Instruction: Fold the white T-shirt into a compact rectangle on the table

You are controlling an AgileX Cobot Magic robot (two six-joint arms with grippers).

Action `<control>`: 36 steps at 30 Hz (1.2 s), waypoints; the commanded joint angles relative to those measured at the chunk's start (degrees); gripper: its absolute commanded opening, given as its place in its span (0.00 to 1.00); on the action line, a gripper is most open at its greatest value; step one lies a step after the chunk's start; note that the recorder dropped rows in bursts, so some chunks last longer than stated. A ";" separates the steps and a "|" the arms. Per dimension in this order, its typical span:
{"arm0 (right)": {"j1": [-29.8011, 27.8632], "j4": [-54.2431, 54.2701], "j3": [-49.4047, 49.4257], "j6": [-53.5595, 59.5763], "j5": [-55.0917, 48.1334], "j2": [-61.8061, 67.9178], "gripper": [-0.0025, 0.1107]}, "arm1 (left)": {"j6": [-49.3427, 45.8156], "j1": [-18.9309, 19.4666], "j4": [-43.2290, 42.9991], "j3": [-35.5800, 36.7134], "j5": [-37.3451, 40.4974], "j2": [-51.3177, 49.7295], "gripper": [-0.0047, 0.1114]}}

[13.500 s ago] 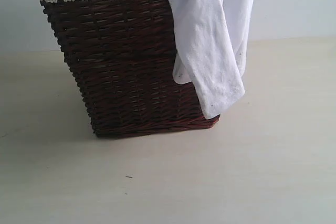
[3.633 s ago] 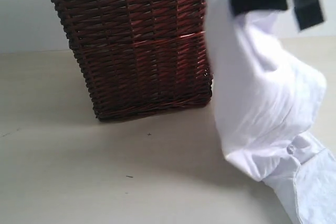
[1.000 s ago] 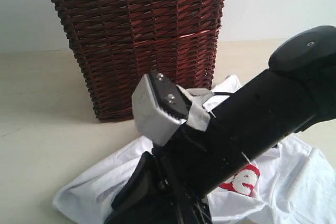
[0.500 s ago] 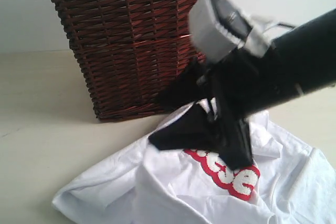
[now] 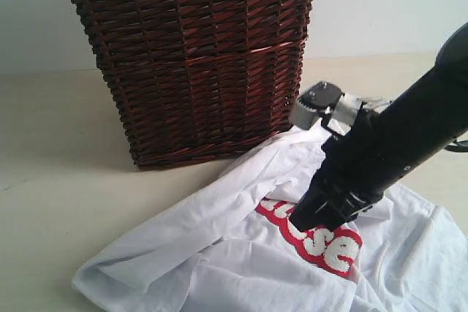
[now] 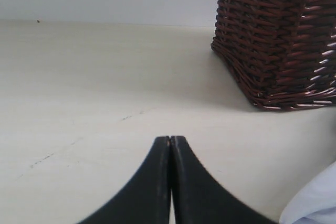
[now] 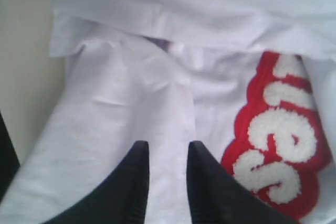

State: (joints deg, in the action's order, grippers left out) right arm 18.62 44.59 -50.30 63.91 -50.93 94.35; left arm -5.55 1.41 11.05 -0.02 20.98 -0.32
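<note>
We judge spreading comes first — the white T-shirt [image 5: 219, 253] lies crumpled before the basket [image 5: 190, 63]. Our right gripper [image 7: 168, 148] hovers over it, slightly spread; left gripper [image 6: 170, 140] pressed together. Next we'd pinch a hem.

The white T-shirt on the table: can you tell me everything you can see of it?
The white T-shirt looks like soft cotton. It lies crumpled, not yet folded, on the beige table by the foot of the dark wicker basket. Fuzzy white letters edged in red show on it, partly hidden under a fold. Creases and loose flaps run across it. The right arm hangs over it, jaws slightly apart above a ridge of cloth.
</note>
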 commanded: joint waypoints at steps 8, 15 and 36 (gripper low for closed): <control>0.04 4.79 0.18 2.75 -4.74 9.66 0.34 | -0.15 -0.48 -0.11 0.02 -0.30 0.32 0.04; 0.04 4.59 0.18 2.83 -3.61 10.78 0.41 | -0.15 -0.48 -0.11 0.02 -0.30 0.32 0.04; 22.17 11.03 0.18 11.26 -7.14 3.83 0.02 | -0.15 -0.48 -0.11 0.02 -0.30 0.32 0.04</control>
State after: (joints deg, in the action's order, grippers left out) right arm 35.45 54.80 -50.30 73.73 -61.17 99.45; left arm -5.55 1.41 11.05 -0.02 20.98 -0.32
